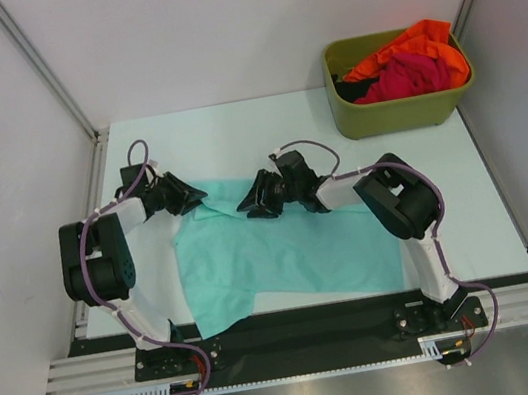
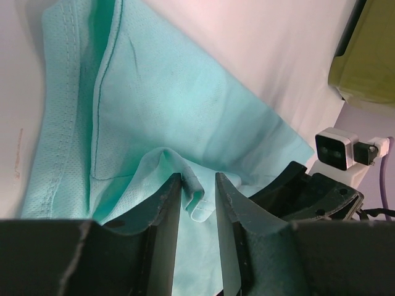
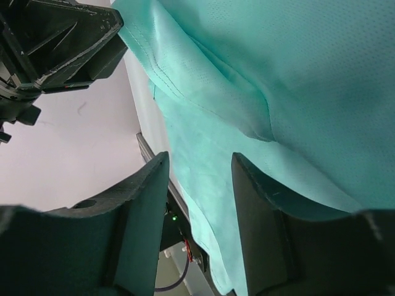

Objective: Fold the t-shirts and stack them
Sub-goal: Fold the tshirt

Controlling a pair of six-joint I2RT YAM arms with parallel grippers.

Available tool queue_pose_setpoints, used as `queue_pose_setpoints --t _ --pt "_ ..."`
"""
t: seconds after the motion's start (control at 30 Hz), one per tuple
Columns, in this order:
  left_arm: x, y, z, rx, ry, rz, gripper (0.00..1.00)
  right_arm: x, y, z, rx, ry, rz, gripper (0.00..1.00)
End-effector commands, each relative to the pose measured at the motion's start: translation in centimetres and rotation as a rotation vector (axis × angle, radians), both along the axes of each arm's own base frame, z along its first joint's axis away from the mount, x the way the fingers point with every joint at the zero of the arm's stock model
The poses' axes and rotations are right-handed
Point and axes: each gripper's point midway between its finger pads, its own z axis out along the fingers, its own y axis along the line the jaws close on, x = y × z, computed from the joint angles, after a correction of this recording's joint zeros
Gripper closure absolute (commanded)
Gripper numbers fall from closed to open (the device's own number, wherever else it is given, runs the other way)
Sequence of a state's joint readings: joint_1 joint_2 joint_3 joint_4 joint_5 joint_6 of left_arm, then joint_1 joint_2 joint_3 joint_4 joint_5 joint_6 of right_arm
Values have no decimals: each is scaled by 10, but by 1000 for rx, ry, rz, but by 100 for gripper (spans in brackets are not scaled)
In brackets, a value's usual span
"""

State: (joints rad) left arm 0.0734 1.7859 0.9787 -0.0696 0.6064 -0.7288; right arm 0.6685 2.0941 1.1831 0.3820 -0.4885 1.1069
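Left wrist view: left end effector (image 2: 197, 182) has its jaws part open around a fold of the teal t-shirt (image 2: 173, 92). Right end effector (image 3: 199, 159), jaws apart, should probably grip the t-shirt.

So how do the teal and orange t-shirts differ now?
The teal cloth t-shirt lies spread on the pale table; the bright orange cloth t-shirt sits crumpled in the olive-green plastic bin. The teal one touches no other shirt; the orange one touches a magenta-red shirt. Neither is folded.
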Motion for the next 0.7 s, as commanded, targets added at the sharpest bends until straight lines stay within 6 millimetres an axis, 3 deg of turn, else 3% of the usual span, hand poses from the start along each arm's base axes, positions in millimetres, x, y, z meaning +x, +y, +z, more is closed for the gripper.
queue_pose_setpoints --t 0.0,0.3,0.67 --pt "11 1 15 8 -56 -16 66 13 8 5 24 -56 -27 51" --pt "9 1 14 13 -54 -21 67 10 4 -16 -90 -33 -56 61" --pt "9 2 14 20 -55 -20 67 19 7 -33 -150 -59 -46 58"
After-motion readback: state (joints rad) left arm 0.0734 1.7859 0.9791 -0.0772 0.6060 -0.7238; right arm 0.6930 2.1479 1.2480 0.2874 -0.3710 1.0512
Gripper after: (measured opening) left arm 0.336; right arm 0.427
